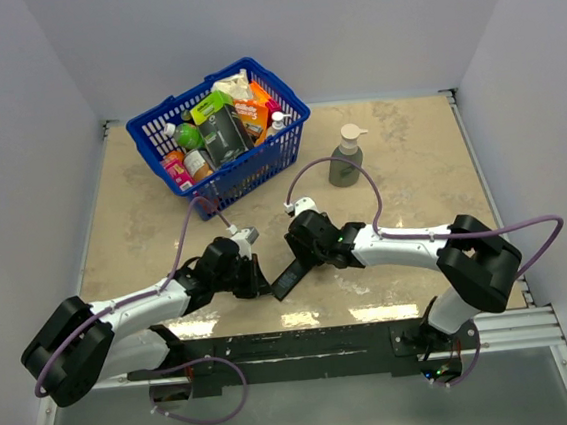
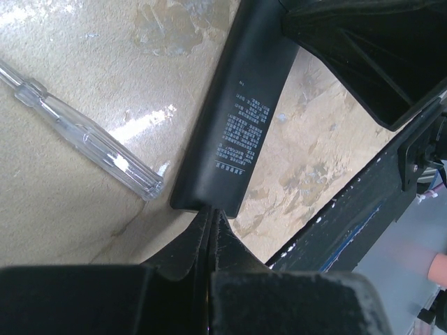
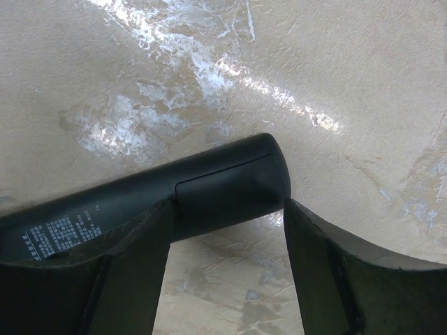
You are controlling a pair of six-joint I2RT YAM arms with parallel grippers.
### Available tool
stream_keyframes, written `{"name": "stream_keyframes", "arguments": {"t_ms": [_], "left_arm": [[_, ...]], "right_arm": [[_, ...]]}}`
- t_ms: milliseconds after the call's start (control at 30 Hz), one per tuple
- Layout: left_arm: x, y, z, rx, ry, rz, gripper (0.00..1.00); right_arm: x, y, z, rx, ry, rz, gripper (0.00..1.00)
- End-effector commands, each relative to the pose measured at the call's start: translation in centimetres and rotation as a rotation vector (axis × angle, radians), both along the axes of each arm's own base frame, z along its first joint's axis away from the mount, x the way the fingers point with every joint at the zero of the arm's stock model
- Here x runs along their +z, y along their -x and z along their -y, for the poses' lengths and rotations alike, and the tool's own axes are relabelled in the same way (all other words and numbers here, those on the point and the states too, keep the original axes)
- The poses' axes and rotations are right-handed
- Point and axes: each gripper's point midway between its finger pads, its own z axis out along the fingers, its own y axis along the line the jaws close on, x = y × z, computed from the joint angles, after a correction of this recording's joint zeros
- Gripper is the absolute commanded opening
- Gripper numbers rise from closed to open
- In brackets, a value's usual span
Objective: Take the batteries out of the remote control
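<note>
You have one remote control at the middle front of the counter. Its long axis runs diagonally from near-left to far-right, printed back up. Your left gripper is clenched, tips at its near end. Your right gripper is spread around the rounded far end. One clear plastic tool lies beside it. One blue basket and one pump bottle stand farther back.

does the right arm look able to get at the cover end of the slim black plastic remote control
Probably yes: the rounded cover end of the slim black plastic remote control lies bare between the fingers of the open right gripper, nothing over it. The shut left gripper touches only the near end.
</note>
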Motion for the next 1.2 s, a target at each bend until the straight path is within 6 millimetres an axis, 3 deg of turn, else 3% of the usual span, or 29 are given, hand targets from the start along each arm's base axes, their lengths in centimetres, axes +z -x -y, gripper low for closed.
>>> {"name": "stream_keyframes", "arguments": {"t_ms": [0, 400, 600, 1167], "left_arm": [[0.4, -0.5, 0.3, -0.006, 0.004, 0.036, 0.00], [0.4, -0.5, 0.2, -0.001, 0.006, 0.035, 0.00], [0.3, -0.6, 0.1, 0.003, -0.003, 0.033, 0.00], [0.1, -0.6, -0.3, 0.015, -0.017, 0.035, 0.00]], "right_arm": [[1.2, -0.1, -0.4, 0.009, -0.008, 0.008, 0.68], [0.2, -0.8, 0.7, -0.038, 0.063, 0.027, 0.65], [1.5, -1.4, 2.1, -0.106, 0.119, 0.081, 0.63], [4.6, -2.2, 2.8, -0.143, 0.112, 0.169, 0.63]]}}
